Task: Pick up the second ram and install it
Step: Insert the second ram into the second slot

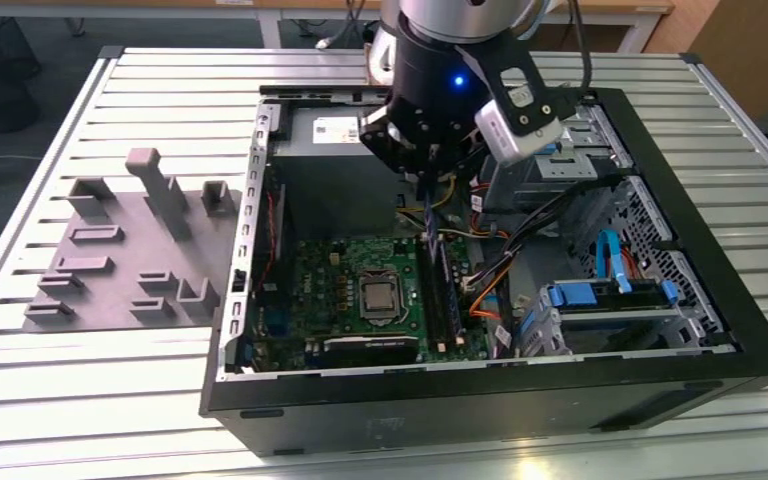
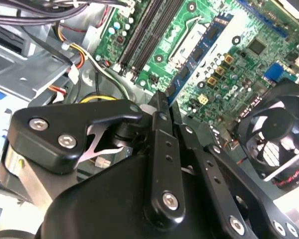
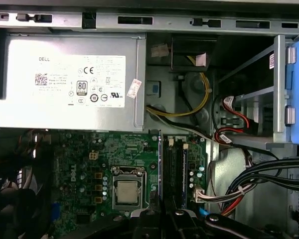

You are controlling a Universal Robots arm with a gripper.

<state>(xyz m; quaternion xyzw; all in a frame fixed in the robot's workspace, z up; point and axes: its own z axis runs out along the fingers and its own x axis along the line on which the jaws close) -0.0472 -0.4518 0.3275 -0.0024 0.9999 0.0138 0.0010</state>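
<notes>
My gripper (image 1: 424,185) hangs inside the open computer case, over the green motherboard (image 1: 344,300). It is shut on the second ram (image 1: 430,235), a thin blue stick held on edge. In the first wrist view the ram (image 3: 160,164) runs parallel to the dark memory slots (image 3: 174,164), on their side nearest the processor socket (image 3: 127,191), with the gripper (image 3: 160,211) behind it. In the second wrist view the ram (image 2: 204,45) reaches out from the gripper (image 2: 164,102) beside the slots (image 2: 144,35). I cannot tell whether the ram touches a slot.
A grey power supply (image 3: 70,79) sits at the back of the case. Cable bundles (image 3: 249,184) and a blue drive cage (image 1: 611,295) crowd the exterior view's right. A black fan (image 2: 279,139) sits near the board. The grey pegged fixture (image 1: 131,250) lies outside the case.
</notes>
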